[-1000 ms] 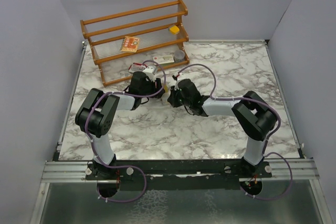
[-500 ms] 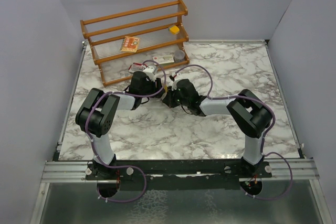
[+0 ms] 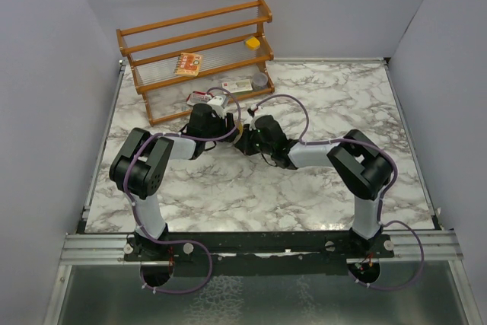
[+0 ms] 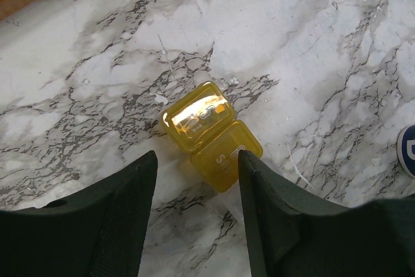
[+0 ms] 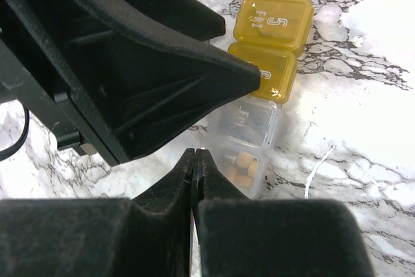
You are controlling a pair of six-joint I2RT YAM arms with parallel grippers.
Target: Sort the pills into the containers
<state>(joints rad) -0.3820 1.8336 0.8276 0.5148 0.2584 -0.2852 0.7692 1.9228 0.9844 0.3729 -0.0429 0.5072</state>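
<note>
Left gripper (image 4: pixel 196 160): fingers spread; yellow compartments (image 4: pixel 211 135) lie between the tips, at the centre of the left wrist view.
Right gripper (image 5: pixel 194 155): fingers pressed together, holding nothing.
Pills (image 5: pixel 238 165): inside the clear compartments (image 5: pixel 249 137), lower centre of the right wrist view, just beside the right fingertips.

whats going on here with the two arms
Both arms meet over a small pill case. The left pincer is open, straddling the yellow end. The right pincer is shut, with its tip right by the clear cells, one of which holds orange pills.
</note>
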